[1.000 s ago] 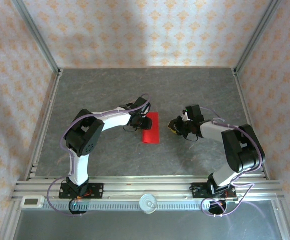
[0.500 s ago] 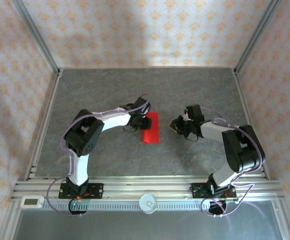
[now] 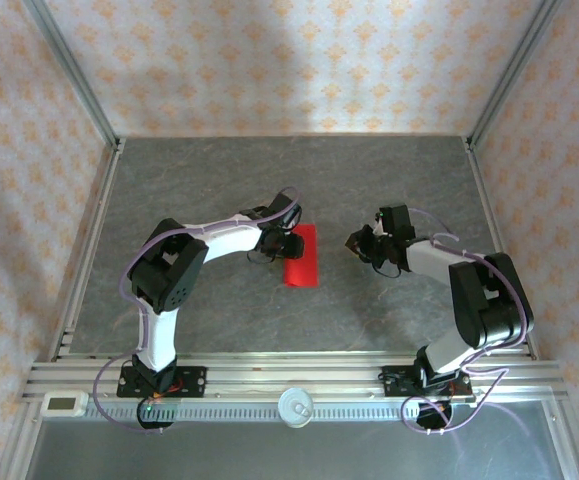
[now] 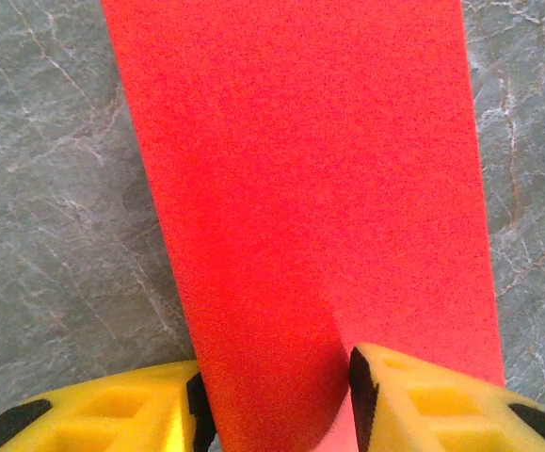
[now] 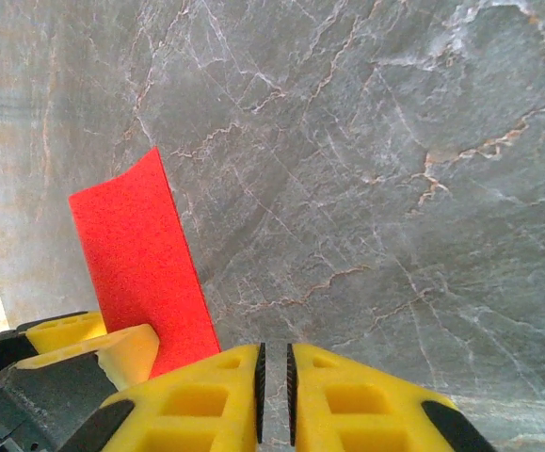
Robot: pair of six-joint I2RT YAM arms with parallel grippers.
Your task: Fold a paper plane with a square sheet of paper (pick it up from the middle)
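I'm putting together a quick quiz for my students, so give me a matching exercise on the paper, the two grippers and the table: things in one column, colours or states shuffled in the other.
Things
1. paper
2. left gripper
3. right gripper
4. table

Colours or states
A. grey, veined like stone
B. jaws closed, nothing between them
C. bright red
D. jaws apart, paper between them

Pairs: 1-C, 2-D, 3-B, 4-A

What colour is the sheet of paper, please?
The paper is bright red, clearest in the left wrist view.
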